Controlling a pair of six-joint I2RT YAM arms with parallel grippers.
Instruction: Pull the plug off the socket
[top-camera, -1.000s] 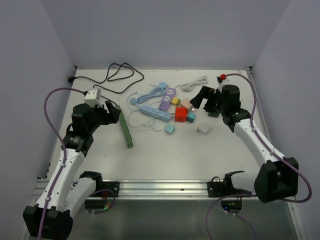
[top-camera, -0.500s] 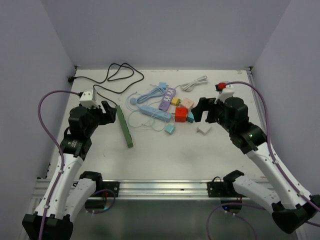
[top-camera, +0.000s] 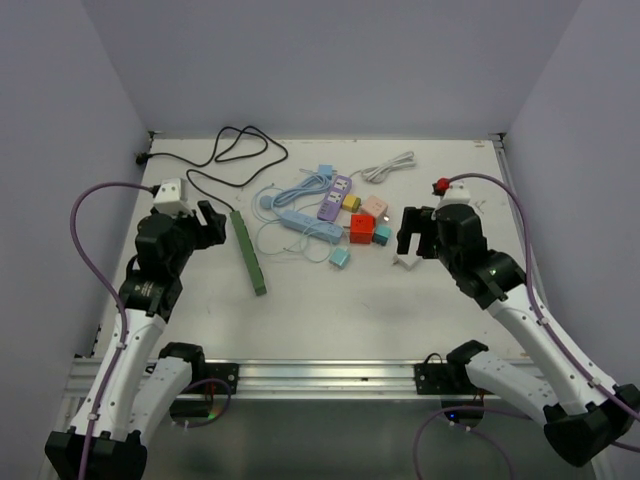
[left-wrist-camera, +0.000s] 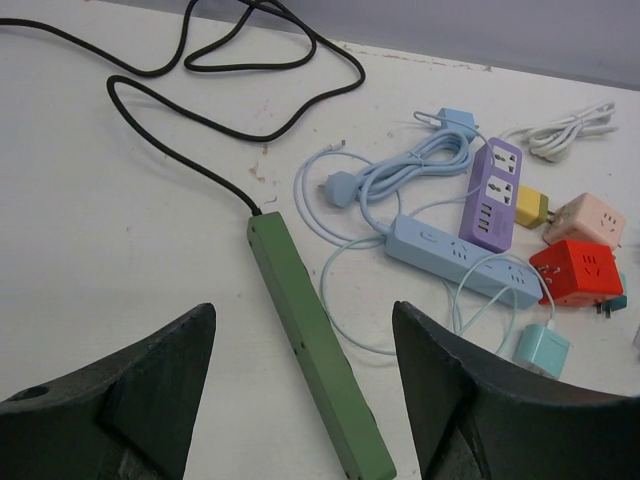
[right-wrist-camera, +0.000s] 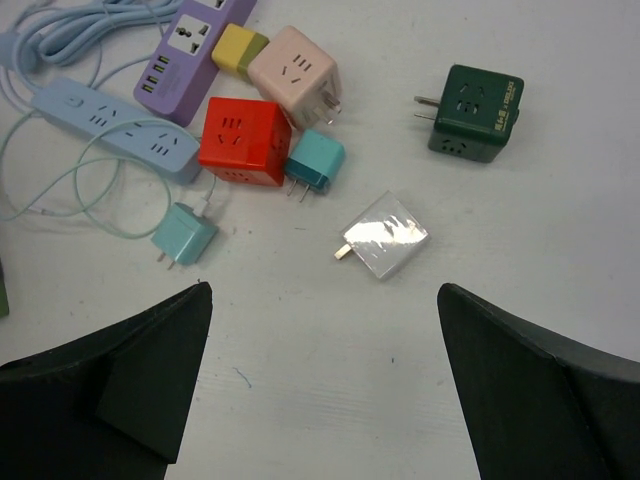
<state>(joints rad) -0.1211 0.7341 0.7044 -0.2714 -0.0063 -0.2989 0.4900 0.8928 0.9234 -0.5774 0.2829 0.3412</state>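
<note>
At purple strip (right-wrist-camera: 190, 45) end, yellow plug (right-wrist-camera: 240, 47) prongs hidden; left fingers (left-wrist-camera: 120, 400), right fingers (right-wrist-camera: 130, 360) spread wide, empty.

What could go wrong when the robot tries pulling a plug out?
The red cube socket, teal plug and pink cube lie crowded together, so the open right gripper might pinch the wrong one. Nothing holds the purple power strip down, so it might just slide along. The light-blue cable loops nearby could snag.
</note>
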